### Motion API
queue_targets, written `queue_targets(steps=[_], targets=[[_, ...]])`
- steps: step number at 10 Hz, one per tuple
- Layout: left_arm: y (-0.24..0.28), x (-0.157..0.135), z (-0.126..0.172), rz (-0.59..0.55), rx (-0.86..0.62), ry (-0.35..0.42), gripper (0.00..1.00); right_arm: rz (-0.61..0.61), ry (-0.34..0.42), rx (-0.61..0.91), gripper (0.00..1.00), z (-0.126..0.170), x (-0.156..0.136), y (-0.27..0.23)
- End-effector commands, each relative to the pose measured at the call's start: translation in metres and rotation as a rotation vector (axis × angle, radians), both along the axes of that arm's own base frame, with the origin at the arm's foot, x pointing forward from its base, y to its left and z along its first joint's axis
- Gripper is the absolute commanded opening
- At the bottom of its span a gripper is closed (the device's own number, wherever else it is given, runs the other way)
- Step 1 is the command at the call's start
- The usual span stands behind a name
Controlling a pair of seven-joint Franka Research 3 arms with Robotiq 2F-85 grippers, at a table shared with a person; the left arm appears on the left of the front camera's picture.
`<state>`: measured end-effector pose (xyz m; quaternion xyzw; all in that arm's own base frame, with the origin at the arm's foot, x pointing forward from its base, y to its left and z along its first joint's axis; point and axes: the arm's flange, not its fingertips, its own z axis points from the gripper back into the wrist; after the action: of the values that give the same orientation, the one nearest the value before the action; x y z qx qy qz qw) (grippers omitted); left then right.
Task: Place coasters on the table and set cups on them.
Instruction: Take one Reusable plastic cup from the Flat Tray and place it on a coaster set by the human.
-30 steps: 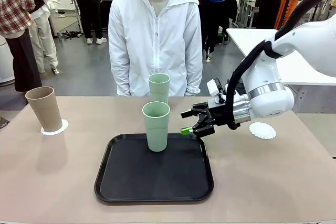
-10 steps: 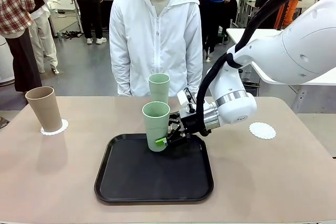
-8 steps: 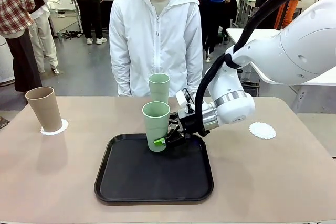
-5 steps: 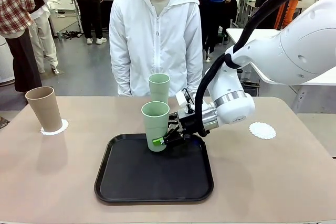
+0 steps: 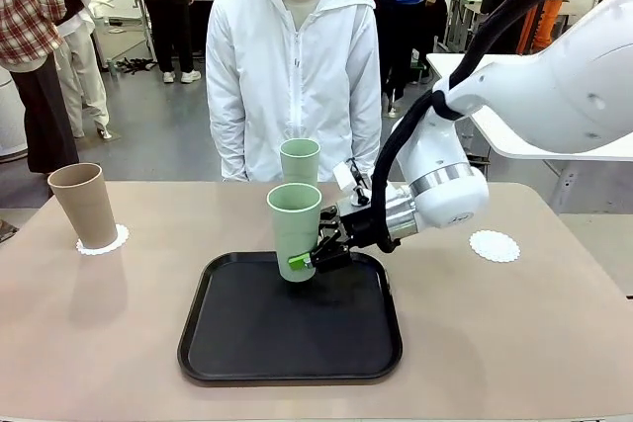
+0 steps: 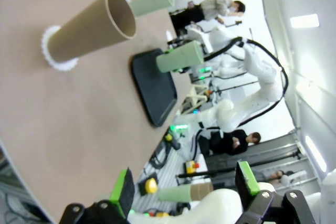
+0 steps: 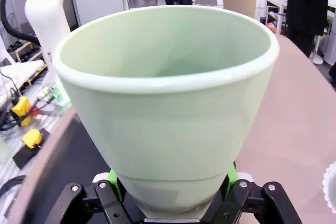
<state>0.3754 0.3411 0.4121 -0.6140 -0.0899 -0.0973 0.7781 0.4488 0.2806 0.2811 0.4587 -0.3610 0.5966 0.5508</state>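
My right gripper [image 5: 315,252] is shut on the lower part of a pale green cup [image 5: 295,229], which hangs slightly tilted just above the black tray [image 5: 247,343]. The right wrist view looks into that cup [image 7: 168,103], with my green pads [image 7: 113,183] pressing its base from both sides. A second green cup [image 5: 300,164] stands behind it near the person; its base is hidden. At the far left a tan cup [image 5: 84,205] rests on a coaster [image 5: 111,242]. A bare coaster [image 5: 495,245] lies at the right. My left gripper [image 6: 185,187] is open, far from the tan cup [image 6: 92,27].
A person in a white jacket [image 5: 292,76] stands at the table's far side, hands out of view. The beige table [image 5: 514,343] has free surface on both sides of the tray. A white table [image 5: 534,106] stands behind on the right.
My right gripper has closed on the near green cup and raised it a little off the tray, tipping it slightly. The other cups and coasters have not moved.
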Motion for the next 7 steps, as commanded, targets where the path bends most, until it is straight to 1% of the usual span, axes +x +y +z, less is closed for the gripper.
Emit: queue_targets(steps=[1, 2, 3, 4, 6, 7], targets=[[0.0, -0.001, 0.001, 0.005, 0.006, 0.004, 1.0, -0.01, -0.02, -0.024, 0.21, 0.067, -0.031, -0.019], [0.0, -0.001, 0.001, 0.005, 0.006, 0.004, 1.0, -0.021, -0.056, -0.023, 0.21, 0.091, -0.038, -0.025], [0.0, -0.001, 0.001, 0.005, 0.006, 0.004, 1.0, -0.034, -0.075, -0.026, 0.21, 0.108, -0.043, -0.028], [0.0, -0.001, 0.001, 0.005, 0.006, 0.004, 1.0, -0.052, -0.068, -0.05, 0.21, 0.113, -0.043, -0.031], [0.0, -0.001, 0.001, 0.005, 0.006, 0.004, 1.0, -0.088, -0.006, -0.069, 0.21, 0.103, -0.034, -0.032], [0.0, -0.001, 0.001, 0.005, 0.006, 0.004, 1.0, -0.048, -0.082, -0.027, 0.21, 0.125, -0.042, -0.032]])
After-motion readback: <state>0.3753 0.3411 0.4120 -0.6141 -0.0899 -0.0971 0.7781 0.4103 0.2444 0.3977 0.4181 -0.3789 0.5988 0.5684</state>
